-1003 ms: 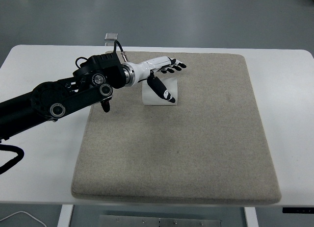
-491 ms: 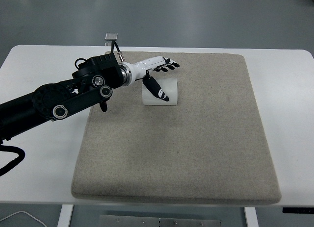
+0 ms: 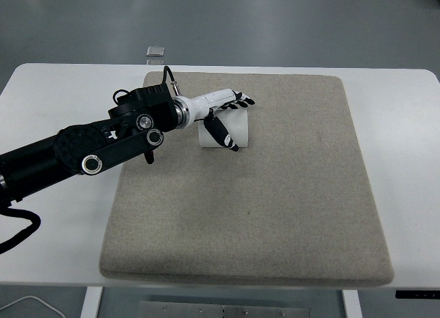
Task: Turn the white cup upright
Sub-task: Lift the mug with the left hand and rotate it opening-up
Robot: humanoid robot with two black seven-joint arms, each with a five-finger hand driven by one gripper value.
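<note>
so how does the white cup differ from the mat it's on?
The white cup is small, smooth and glossy; the beige mat is broad, flat and fabric-textured. The cup sits near the mat's far-left part, with the left hand closing around it; the rest of the mat lies bare. Both are pale, and the mat rests on the white table.

Bright, even overhead light, soft shadows only; the mat (image 3: 275,194) sharp, the white table (image 3: 402,167) near glare, slight bowing at the edges.

White table (image 3: 399,126) under a beige mat (image 3: 275,208), grey floor (image 3: 275,23) beyond, perhaps concrete.
</note>
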